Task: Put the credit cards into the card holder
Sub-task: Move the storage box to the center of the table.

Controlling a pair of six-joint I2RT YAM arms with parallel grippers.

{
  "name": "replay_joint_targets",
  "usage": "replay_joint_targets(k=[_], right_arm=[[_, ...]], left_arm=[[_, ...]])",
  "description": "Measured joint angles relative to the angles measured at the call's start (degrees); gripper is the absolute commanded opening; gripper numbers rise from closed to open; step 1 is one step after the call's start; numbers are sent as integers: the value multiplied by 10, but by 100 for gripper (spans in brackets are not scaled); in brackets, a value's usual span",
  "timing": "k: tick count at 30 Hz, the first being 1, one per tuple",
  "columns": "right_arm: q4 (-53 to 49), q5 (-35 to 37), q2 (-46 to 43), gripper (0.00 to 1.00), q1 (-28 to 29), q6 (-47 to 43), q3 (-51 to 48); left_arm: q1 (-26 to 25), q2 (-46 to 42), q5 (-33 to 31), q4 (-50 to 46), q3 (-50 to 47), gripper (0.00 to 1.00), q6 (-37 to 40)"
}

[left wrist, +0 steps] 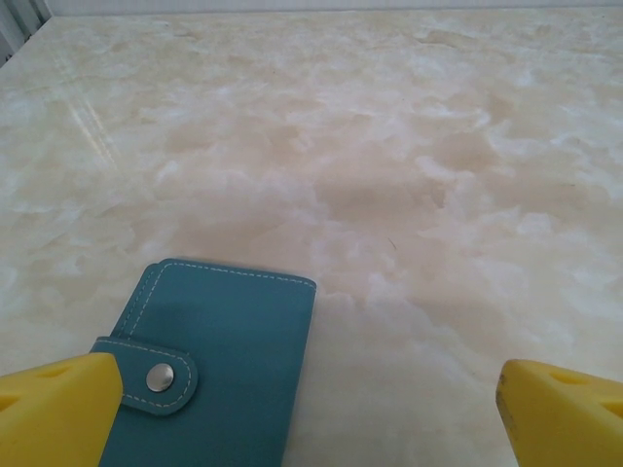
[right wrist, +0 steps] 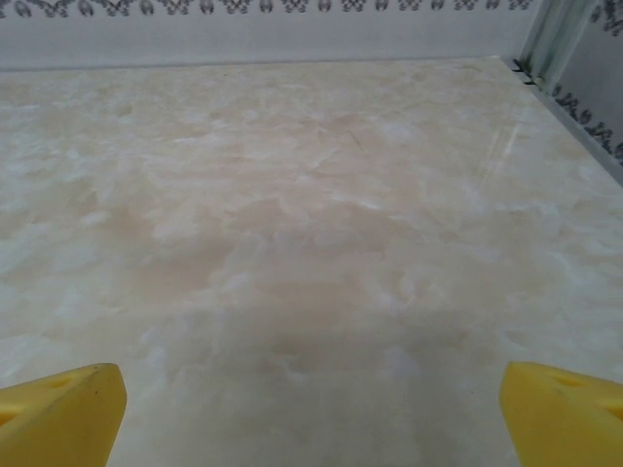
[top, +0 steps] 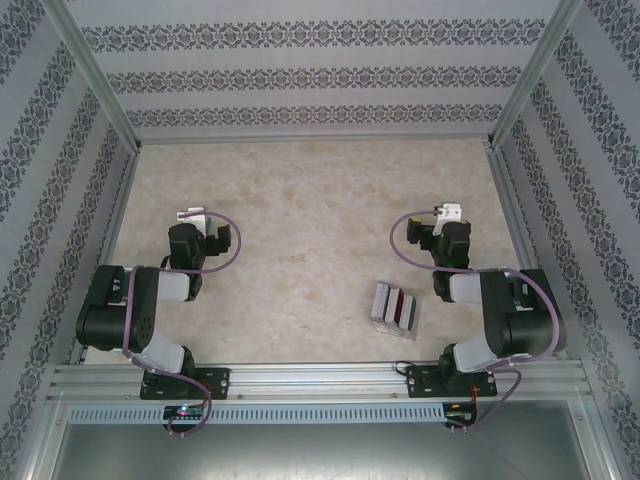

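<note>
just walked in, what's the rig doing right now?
Nothing is held yet. The left gripper is open right at the teal card holder, which lies snapped shut on the table. The right gripper is open over bare table. The dark red credit cards stand in a grey-white rack near the right arm's base, untouched.

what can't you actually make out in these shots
- credit cards, top view: too small to count or read; they show as red strips in the grey-white rack.
- card holder, left wrist view: its near end is cut off by the bottom edge, and one corner sits behind a yellow finger of the left gripper.
- The holder's inside: hidden, since its snap tab is fastened shut.
</note>
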Motion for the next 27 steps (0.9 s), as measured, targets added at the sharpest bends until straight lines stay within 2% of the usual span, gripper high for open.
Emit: replay_joint_targets(k=[2, 6, 9, 12, 14, 18, 20, 22, 25, 27], right_arm=[[-12, 16, -21, 98, 0, 2, 0], [-162, 82, -169, 98, 0, 59, 33], [-298, 105, -285, 98, -5, 173, 102], [-390, 79, -357, 92, -10, 260, 142], [-494, 66, -363, 92, 7, 306, 174], [-726, 42, -326, 91, 83, 367, 217], [-825, 11, -312, 97, 112, 390, 219], [-909, -19, -302, 98, 137, 409, 219], [-994, -49, -298, 98, 179, 436, 219], [-1028, -61, -299, 98, 202, 455, 219]], left_arm=[[-8, -23, -1, -24, 1, 100, 7], [-39, -161, -5, -166, 36, 100, -3], [-44, -238, -6, -274, 125, 99, -68], [-44, -259, -15, -377, 223, 99, -180], [-43, -252, 12, -429, 266, 100, -231], [-56, -211, 112, -521, 299, 100, -282], [-86, -191, 139, -566, 300, 100, -286], [-140, -168, 165, -616, 304, 100, -286], [-198, -136, 208, -676, 324, 100, -285], [-210, -123, 226, -704, 337, 100, -281]])
